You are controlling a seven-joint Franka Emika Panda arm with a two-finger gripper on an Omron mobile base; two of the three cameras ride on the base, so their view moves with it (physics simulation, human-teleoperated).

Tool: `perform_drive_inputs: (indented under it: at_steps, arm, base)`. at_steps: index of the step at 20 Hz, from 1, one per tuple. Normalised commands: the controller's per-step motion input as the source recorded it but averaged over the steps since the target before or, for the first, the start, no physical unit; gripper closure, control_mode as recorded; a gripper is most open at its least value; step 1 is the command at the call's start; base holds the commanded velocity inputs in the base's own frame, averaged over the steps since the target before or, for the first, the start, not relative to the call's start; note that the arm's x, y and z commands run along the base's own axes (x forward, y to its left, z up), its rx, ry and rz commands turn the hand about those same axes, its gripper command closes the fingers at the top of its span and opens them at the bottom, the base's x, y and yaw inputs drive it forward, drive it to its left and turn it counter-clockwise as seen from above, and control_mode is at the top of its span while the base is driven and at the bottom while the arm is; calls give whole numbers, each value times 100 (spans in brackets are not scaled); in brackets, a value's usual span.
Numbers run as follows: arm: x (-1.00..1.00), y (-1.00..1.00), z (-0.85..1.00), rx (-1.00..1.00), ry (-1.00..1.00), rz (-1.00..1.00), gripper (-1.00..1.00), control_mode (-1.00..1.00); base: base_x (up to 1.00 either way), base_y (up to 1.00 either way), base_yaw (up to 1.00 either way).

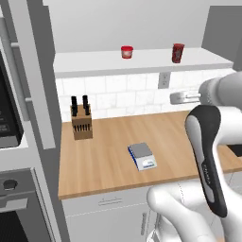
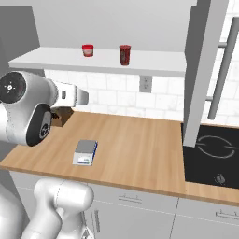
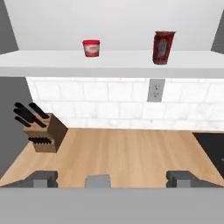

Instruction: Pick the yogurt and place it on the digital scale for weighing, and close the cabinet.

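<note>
Gripper [image 3: 112, 178] empty, fingers spread wide, hovering over the counter [image 1: 108, 156]. Yogurt [image 3: 163, 47] upright on the open cabinet [image 2: 200, 70] shelf, right of the brighter red cup [image 3: 91, 47], well apart. Scale [image 1: 142, 156] on counter below. Best to rise level with the shelf, approach head-on, clamp mid-cup. Cabinet doors mostly cut off; label unreadable.

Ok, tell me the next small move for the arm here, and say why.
Probably raise the open pincer toward the dark red yogurt cup on the cabinet shelf. The pincer holds nothing, the yogurt stands upright to the right of the brighter red cup, and the digital scale on the wooden counter has nothing on its platform, so grasping comes first.
</note>
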Motion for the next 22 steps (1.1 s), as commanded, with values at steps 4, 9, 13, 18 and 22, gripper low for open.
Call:
perform_drive_inputs:
  at_steps: [4, 9, 13, 18, 22]
  arm:
    - [0, -15, 83, 0, -24, 0, -100, -100]
    - [0, -21, 63, 0, -19, 0, -100, -100]
    - [0, -31, 33, 0, -1, 0, -100, -100]
    - [7, -29, 9, 0, 0, -6, -100, -100]
    - [21, -2, -9, 0, 0, -1, -100, -100]
  base:
    - [0, 0, 0]
    - [0, 0, 0]
    - [0, 0, 0]
    - [0, 0, 0]
    - [0, 0, 0]
